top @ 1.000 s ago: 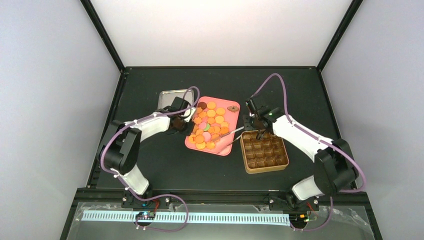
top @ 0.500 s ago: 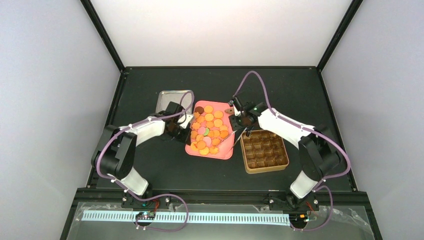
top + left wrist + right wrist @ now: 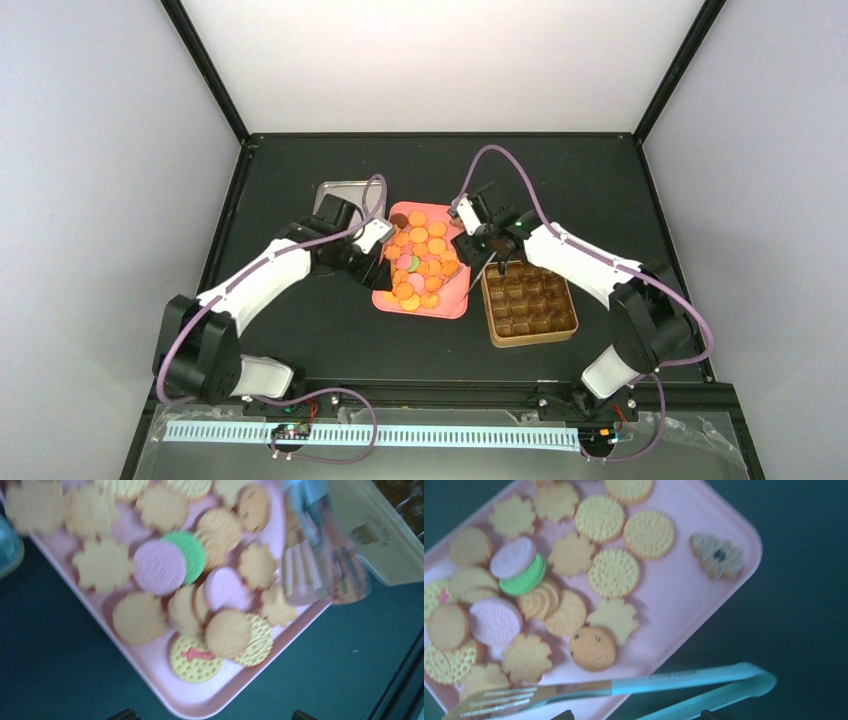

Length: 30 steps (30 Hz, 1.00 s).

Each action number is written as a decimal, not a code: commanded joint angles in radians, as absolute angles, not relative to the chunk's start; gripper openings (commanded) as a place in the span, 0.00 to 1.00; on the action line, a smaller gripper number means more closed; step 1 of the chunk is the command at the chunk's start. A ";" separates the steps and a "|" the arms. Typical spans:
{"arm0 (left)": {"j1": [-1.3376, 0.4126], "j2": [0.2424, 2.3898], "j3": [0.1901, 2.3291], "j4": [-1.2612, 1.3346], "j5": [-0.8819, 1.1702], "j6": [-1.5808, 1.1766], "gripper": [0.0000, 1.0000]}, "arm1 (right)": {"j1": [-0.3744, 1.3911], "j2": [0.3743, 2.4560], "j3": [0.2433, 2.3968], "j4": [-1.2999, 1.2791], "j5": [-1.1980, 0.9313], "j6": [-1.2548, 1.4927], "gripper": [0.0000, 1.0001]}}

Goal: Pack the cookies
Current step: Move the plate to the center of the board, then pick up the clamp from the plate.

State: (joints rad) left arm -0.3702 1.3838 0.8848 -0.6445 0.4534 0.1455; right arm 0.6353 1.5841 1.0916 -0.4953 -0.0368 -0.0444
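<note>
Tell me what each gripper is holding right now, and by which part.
Left gripper: nothing, jaws spread above the pink plastic tray. Right gripper: teal plastic tongs are at its jaws; whether they are gripped cannot be told.

Our overhead view is bright and sharp: the pale walls glow evenly, the matte black bench (image 3: 330, 340) shows no glare, and shadows stay faint. We find both wrist views dimmer, with a bluish cast. On the left, motion blur smears the small round orange-yellow cookies (image 3: 140, 617); on the right, the teal plastic tongs (image 3: 684, 680) look soft.
</note>
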 commanded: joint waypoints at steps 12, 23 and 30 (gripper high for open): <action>-0.725 1.593 1.139 -0.632 0.366 0.245 0.69 | 0.408 1.276 1.038 -0.546 0.065 0.362 0.97; -0.792 1.702 1.175 -0.588 0.257 0.241 0.54 | 0.395 1.139 0.945 -0.586 0.139 0.403 0.97; -0.803 1.757 1.199 -0.555 0.213 0.251 0.34 | 0.380 1.113 0.943 -0.586 0.118 0.407 0.94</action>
State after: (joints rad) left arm -0.7898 1.7390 1.1553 -0.5930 0.2588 0.2367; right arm 0.3923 1.1397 0.9485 -0.5831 0.1104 0.3912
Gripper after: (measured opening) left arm 0.398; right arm 0.949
